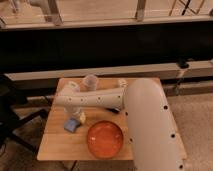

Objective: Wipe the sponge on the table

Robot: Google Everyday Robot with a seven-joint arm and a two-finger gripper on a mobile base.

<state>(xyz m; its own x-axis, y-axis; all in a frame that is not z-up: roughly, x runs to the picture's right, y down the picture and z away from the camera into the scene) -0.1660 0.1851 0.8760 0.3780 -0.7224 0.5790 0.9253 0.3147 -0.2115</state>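
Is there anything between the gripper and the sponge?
Nothing visible does. The gripper is right beside the sponge on the table; the orange bowl lies off to one side, not between them.

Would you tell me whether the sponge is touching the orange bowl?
Apart: the camera view shows table wood between sponge and bowl; the gripper is at the sponge's far edge.

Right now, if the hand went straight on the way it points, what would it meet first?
Probably the sponge: the hand points down at the table, just above the sponge's upper right edge. Depth is unclear, so it could reach bare wood beside it instead.
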